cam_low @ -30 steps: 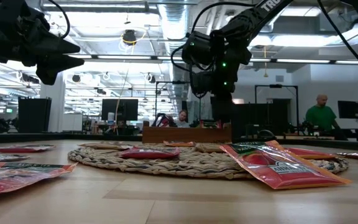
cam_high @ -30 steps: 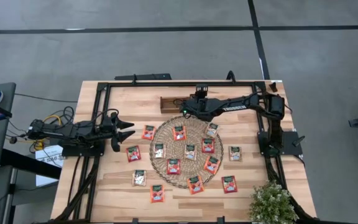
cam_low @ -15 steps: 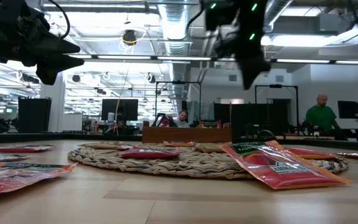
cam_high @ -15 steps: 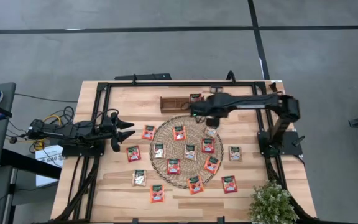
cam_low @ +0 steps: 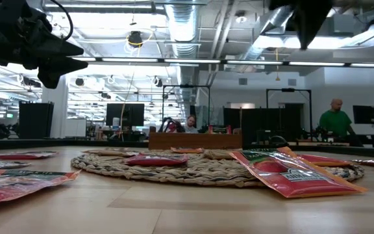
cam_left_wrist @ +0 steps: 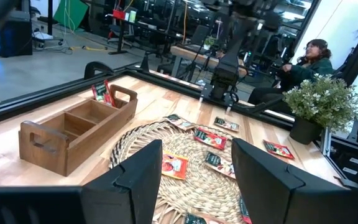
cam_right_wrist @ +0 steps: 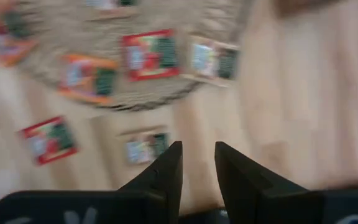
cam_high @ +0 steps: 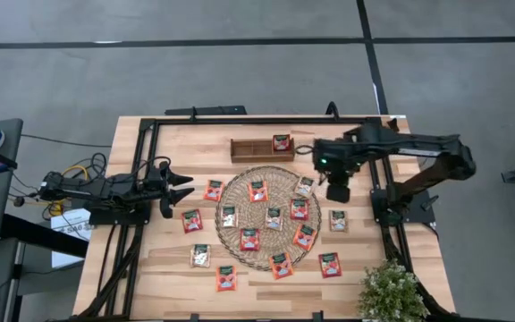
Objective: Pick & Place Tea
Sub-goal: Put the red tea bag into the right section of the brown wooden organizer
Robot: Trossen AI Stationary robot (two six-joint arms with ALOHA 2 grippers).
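— Where's the right gripper (cam_high: 338, 191), and is it carrying anything?

— It hangs above bare table just off the right edge of the round woven mat (cam_high: 240, 215). Its fingers stand slightly apart with only a narrow gap between them, and nothing is in that gap.

— Which tea packet is nearest to it?

— Two are close. A beige-white packet (cam_high: 306, 186) sits on the mat's rim just beside the gripper, toward the table's middle. Another beige-white packet (cam_high: 338, 220) lies on the wood just in front of the fingertips; the right wrist view shows it (cam_right_wrist: 146, 149) right ahead of them. It is slightly oblong, so it offers a long axis to line up on.

— And the left gripper (cam_high: 182, 187)?

— Waiting at the left side with its fingers spread, well away from those two. The right arm is clearly nearer.

— Anything in the way?

— Not that I can see. The wooden compartment tray (cam_high: 253, 149) stands behind the mat with one red packet (cam_high: 282, 142) already in it. A potted plant (cam_high: 392, 291) sits in the near right corner, well clear.
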